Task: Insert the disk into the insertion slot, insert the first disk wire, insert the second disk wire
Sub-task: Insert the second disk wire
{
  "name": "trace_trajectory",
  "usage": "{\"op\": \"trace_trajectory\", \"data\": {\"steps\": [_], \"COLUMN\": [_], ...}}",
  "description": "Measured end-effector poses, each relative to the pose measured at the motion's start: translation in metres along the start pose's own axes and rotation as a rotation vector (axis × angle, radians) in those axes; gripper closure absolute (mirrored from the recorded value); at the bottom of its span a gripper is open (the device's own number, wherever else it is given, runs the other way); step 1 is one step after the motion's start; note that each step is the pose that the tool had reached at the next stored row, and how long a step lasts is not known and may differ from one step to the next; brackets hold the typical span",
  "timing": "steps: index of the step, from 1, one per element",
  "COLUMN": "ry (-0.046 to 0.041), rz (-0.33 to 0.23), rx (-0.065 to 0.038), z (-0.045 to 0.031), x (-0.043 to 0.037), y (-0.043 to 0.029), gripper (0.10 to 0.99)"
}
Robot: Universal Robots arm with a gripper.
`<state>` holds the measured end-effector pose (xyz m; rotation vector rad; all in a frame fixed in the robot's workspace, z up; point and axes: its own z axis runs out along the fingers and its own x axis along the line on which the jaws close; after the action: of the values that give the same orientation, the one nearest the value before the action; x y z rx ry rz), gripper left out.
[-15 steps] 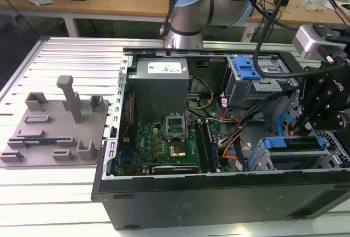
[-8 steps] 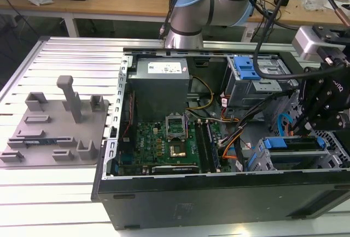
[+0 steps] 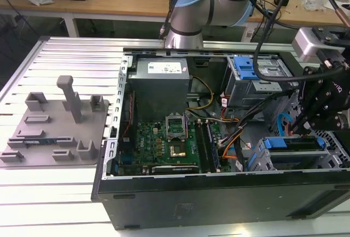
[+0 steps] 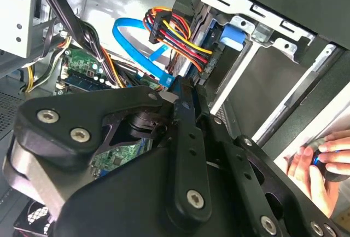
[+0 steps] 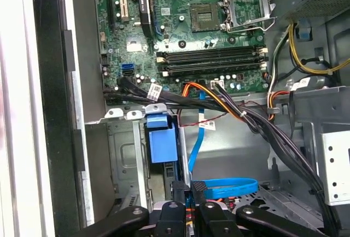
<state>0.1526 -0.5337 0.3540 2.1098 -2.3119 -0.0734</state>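
Disk (image 3: 292, 143) seated flat in insertion slot (image 3: 262, 157), long axis across exterior view | hand (image 5: 190, 196) right above its rear connectors | hand pinched on blue wire (image 5: 224, 185)

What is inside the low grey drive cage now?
The disk in its blue carrier sits inside the insertion slot. The hand is at its rear edge, covering the connectors.

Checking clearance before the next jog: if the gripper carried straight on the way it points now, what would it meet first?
Most likely the blue carrier of the disk seated in the insertion slot; the gripper sits right at its rear edge, beside the blue wire. Depth is unclear.
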Motion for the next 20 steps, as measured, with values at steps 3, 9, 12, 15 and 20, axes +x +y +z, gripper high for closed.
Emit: {"op": "trace_trajectory", "data": {"steps": [3,9,12,15,20], "ry": [-0.0003,-0.0003,-0.0001,-0.0001,-0.0001], "rz": [0.0,0.0,0.0,0.0,0.0], "rx": [0.0,0.0,0.0,0.0,0.0], "z": [0.0004,0.0015,0.0021,0.0027,0.0035], "x": [0.0028,0.0031,0.0036,0.0041,0.0048], "y": [-0.0003,-0.0009,-0.0013,-0.0019,-0.0027], "gripper": [0.922,0.922,0.922,0.922,0.922]}}
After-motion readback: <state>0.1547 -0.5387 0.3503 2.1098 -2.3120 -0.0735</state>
